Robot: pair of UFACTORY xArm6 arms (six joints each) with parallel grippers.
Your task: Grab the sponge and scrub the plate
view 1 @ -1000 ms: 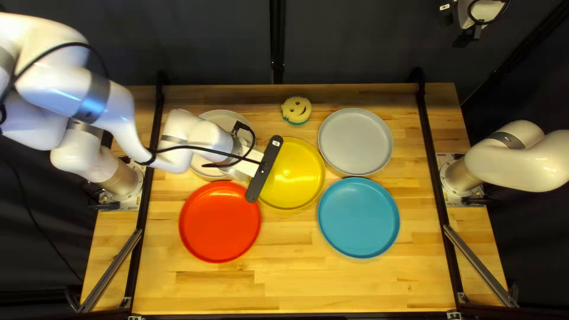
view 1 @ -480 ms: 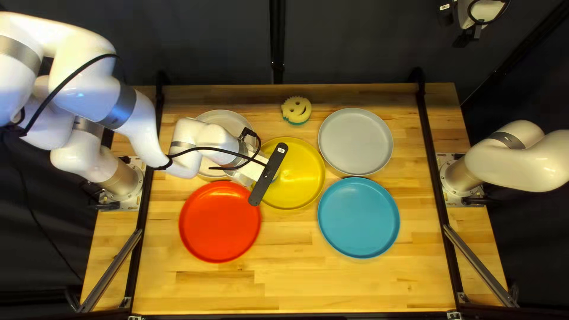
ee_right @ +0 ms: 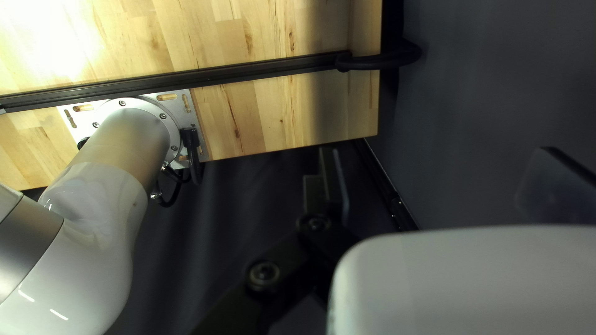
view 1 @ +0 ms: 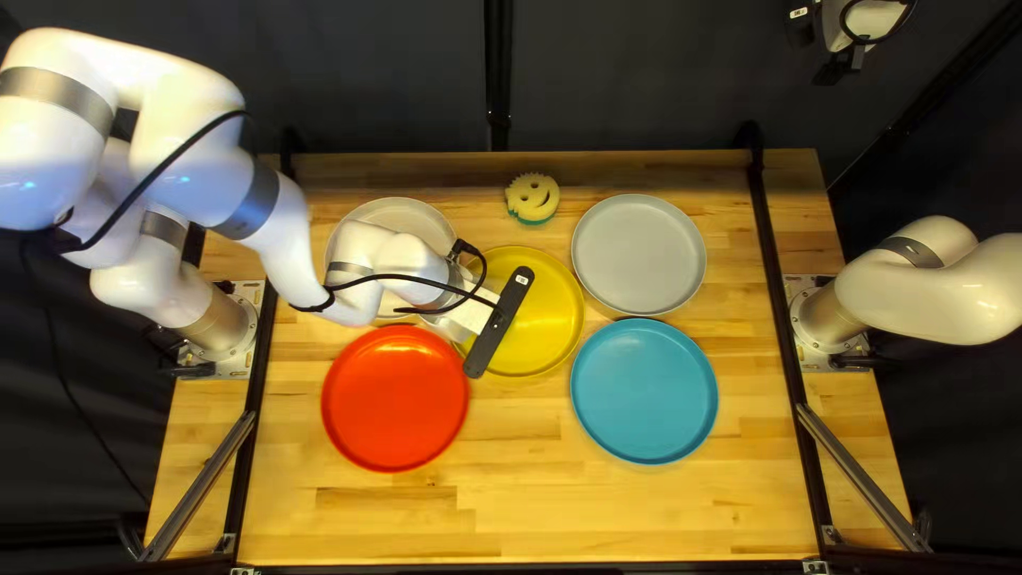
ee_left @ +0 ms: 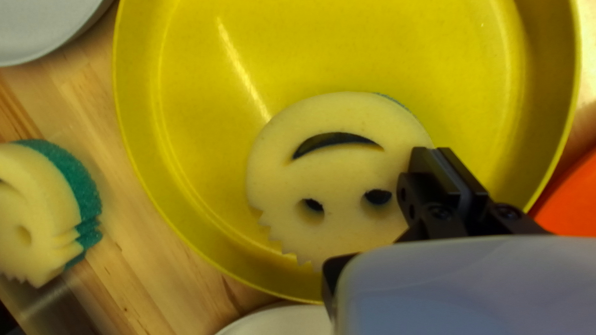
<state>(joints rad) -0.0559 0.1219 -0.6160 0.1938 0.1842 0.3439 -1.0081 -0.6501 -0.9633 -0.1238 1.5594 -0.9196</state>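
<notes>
Top left view, left arm: reaches over the yellow plate; the working sponge is hidden beneath it.
Top left view, clock about the yellow plate: spare sponge at twelve; grey plate at two; blue plate at four; red plate at eight; pale plate, partly covered by the arm, at ten.
Left wrist view, working sponge: one, smiling, yellow face up, inside the yellow plate, off-centre toward that clock's ten.
Left wrist view, left gripper: fingers drawn nearly together at the sponge's edge, apparently pinching it.
Left wrist view, progress: pick-up judged done, sponge brought to the plate; scrubbing stage judged reached, strokes completed not countable.
Left wrist view, outstanding: probably passes over the bare remainder of the plate, chiefly the side opposite the sponge, grip maintained.
Right wrist view, right gripper: fingers spread wide, nothing between them; off the table, beyond its edge.
Right wrist view, role: none apparent in the scrubbing.
</notes>
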